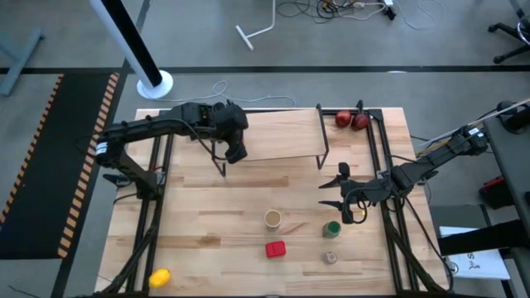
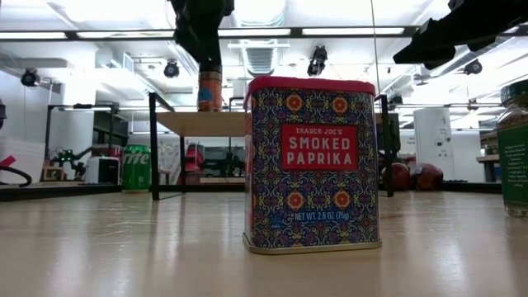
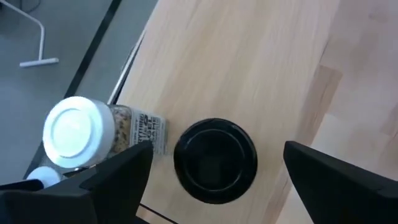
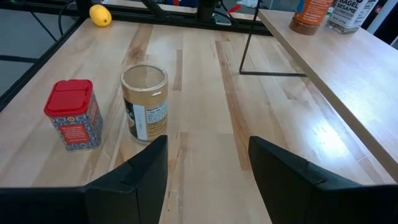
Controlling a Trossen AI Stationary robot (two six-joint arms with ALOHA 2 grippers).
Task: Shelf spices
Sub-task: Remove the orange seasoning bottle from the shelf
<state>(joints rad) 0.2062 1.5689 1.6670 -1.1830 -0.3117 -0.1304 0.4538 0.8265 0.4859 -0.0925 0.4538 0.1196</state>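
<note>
Left gripper [image 3: 211, 180] hovers open over the dark-capped brown jar [image 3: 215, 160], standing beside the white-capped jar [image 3: 76, 132] on the shelf [image 1: 277, 145] (far left end); right gripper [image 1: 335, 192] waits open.

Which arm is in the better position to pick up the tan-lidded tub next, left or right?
The right. Its open end effector faces the tan-lidded tub across bare table, with nothing between. The left end effector is open above the dark-capped jar on the shelf, far from the tub.
</note>
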